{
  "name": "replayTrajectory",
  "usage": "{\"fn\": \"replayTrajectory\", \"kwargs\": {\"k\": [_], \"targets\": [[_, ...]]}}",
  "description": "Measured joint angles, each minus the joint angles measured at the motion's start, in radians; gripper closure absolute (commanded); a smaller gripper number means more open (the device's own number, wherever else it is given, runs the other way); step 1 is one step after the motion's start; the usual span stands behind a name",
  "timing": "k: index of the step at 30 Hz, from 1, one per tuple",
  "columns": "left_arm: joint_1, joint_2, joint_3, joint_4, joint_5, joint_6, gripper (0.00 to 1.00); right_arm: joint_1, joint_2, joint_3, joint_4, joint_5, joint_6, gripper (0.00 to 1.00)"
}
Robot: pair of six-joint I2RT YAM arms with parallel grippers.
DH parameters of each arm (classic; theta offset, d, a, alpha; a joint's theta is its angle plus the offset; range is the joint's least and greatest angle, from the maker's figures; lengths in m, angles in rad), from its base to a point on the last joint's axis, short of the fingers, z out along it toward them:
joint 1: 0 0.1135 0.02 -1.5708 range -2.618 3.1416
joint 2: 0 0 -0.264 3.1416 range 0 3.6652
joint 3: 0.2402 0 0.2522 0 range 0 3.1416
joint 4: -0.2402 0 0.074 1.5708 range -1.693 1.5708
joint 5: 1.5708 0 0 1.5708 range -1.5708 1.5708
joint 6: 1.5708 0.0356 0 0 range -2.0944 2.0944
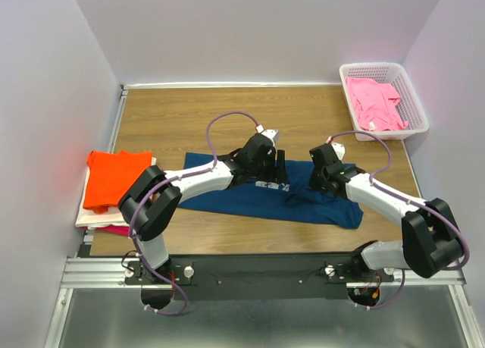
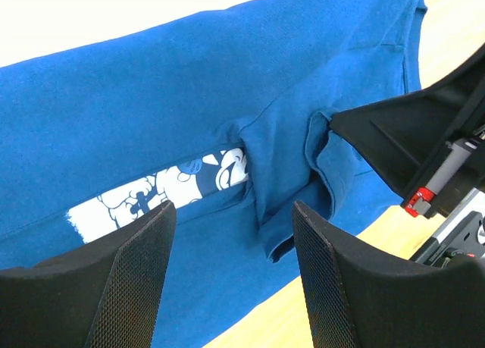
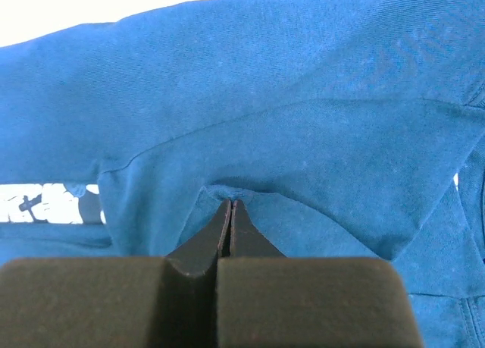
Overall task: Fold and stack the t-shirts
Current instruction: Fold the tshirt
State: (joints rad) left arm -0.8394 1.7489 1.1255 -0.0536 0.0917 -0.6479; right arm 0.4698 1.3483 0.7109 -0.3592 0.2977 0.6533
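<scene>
A navy t-shirt [image 1: 326, 205] lies spread across the middle of the table, its white chest print [image 2: 144, 200] facing up. My left gripper [image 2: 233, 211] hovers open just over the shirt beside the print, nothing between its fingers. My right gripper [image 3: 231, 204] is shut, its tips pinching a puckered fold of the navy t-shirt [image 3: 303, 120]. In the top view the left gripper [image 1: 280, 170] and the right gripper [image 1: 315, 183] sit close together over the shirt's centre. An orange t-shirt [image 1: 114, 177] tops a folded stack at the left edge. A pink t-shirt [image 1: 375, 105] lies in the basket.
The white lattice basket [image 1: 379, 66] stands at the back right corner. Under the orange tee show a white layer [image 1: 95, 216] and a magenta one [image 1: 115, 229]. Bare wooden table [image 1: 189, 120] stretches behind the navy shirt. Walls close in on the left, back and right.
</scene>
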Motion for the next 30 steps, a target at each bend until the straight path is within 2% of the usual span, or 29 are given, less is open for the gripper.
{"fn": "replayTrajectory", "kwargs": {"k": [5, 16, 22, 26, 27, 30], "targets": [[-0.001, 0.002, 0.002, 0.002, 0.001, 0.0, 0.3, 0.0, -0.069, -0.025, -0.005, -0.005, 0.003, 1.0], [-0.003, 0.025, 0.013, 0.005, 0.011, 0.001, 0.3, 0.0, -0.406, -0.08, -0.143, -0.037, 0.092, 0.99], [-0.014, 0.039, 0.013, 0.004, 0.016, 0.001, 0.3, 0.0, -0.49, -0.149, -0.212, -0.095, 0.185, 0.87], [-0.015, 0.039, 0.013, 0.005, 0.017, 0.001, 0.3, 0.0, -0.571, -0.148, -0.255, -0.11, 0.237, 0.72], [-0.015, 0.039, 0.013, 0.005, 0.017, 0.002, 0.3, 0.0, -0.591, -0.144, -0.267, -0.11, 0.245, 0.63], [-0.015, 0.039, 0.013, 0.005, 0.018, 0.002, 0.3, 0.0, -0.63, -0.119, -0.297, -0.109, 0.264, 0.61]]}}
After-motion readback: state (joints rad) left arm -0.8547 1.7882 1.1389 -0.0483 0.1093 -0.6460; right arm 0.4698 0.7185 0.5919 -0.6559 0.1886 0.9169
